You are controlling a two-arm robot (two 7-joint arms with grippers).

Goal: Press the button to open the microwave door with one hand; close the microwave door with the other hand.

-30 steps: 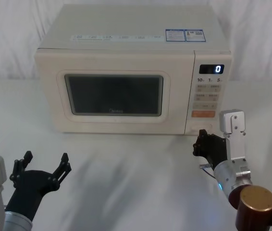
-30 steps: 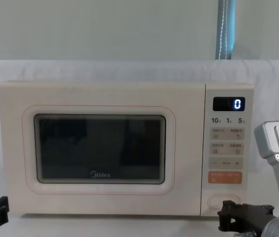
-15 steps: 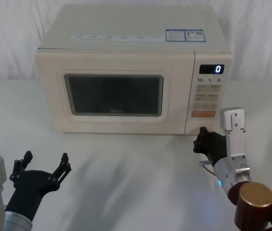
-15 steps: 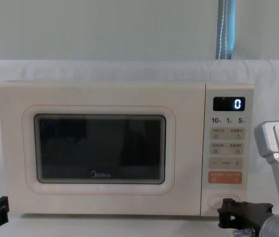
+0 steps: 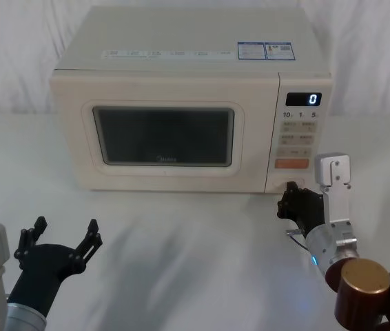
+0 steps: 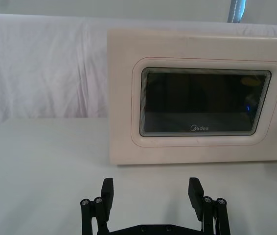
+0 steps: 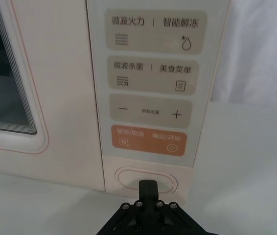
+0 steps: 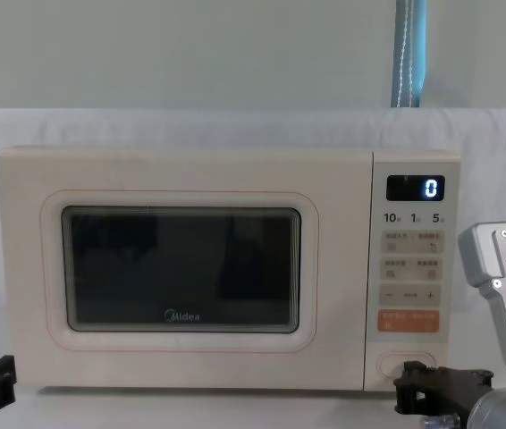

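The button [image 7: 147,178]: wide cream pill at the foot of the control panel [image 7: 150,73], lowest item on it, directly under the orange key [image 7: 148,141]. I judge the step in hand to be the press that releases the door.

Right gripper [image 7: 148,190]: nearest item to the button. Fingers drawn together into a single black tip, holding nothing; the tip sits over the button's lower middle. I cannot tell from the wrist view whether it is touching or just short. In the head view the right gripper [image 5: 292,191] stands at the microwave's lower right corner. To do this well I would push straight in along the tip's own line, centred on the pill, and keep clear of the orange key just above, since a high drift would land there instead.

Left gripper [image 5: 63,236]: parked low on my left, well apart from the microwave, fingers spread wide and empty. In its wrist view the left gripper [image 6: 150,194] faces the door squarely. I would keep it back for now, ready for the closing push later.

The microwave door [image 5: 164,134]: shut flush, dark window, small logo under the glass. Its hinge side is not visible; the table [image 5: 181,241] before it is bare white cloth, nothing in the swing path but my own left arm should it advance early.

Display [image 8: 416,188]: reads 0.

Behind: white drape [image 6: 40,68].
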